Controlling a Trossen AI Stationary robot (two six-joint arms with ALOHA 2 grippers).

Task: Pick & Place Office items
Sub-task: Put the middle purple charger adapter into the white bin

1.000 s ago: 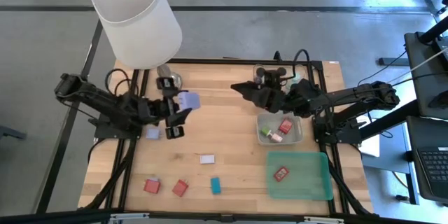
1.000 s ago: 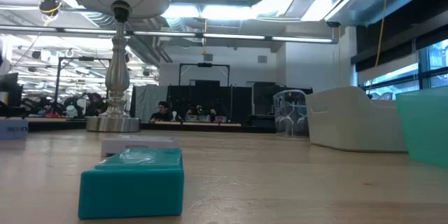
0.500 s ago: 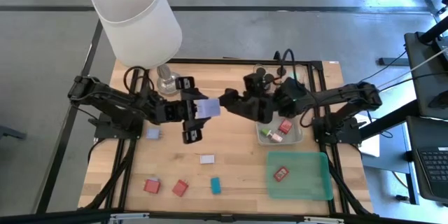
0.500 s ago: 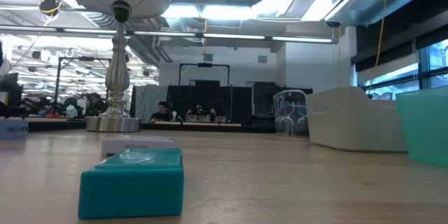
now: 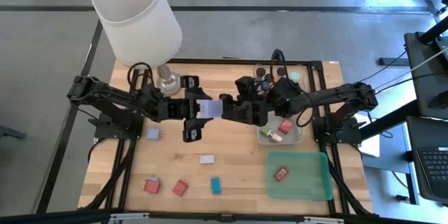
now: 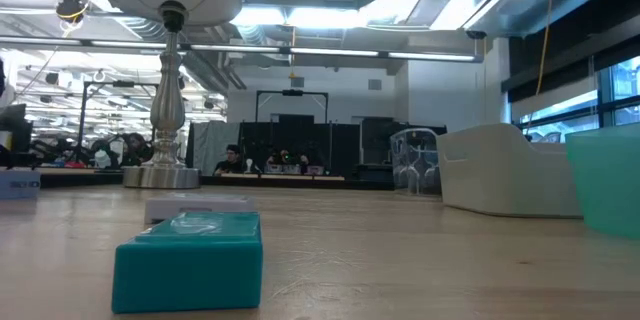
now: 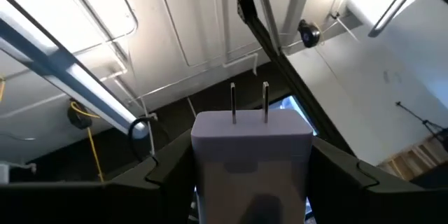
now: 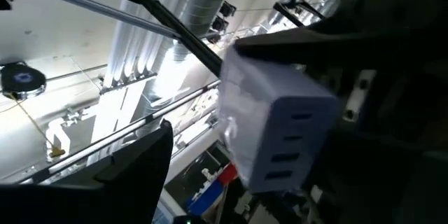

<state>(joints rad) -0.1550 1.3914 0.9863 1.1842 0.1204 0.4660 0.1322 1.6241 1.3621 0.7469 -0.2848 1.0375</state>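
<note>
White lamp (image 5: 136,17) behind 2 meeting claws

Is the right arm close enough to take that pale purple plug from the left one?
Probably yes. The left gripper holds the lavender plug up over the table's middle, and the right gripper sits open right beside it, with nothing between them.

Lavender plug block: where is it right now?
In the high view the lavender plug block is above the table's middle, held in the left gripper, with the open right gripper right beside it, just right of the lamp base.
</note>
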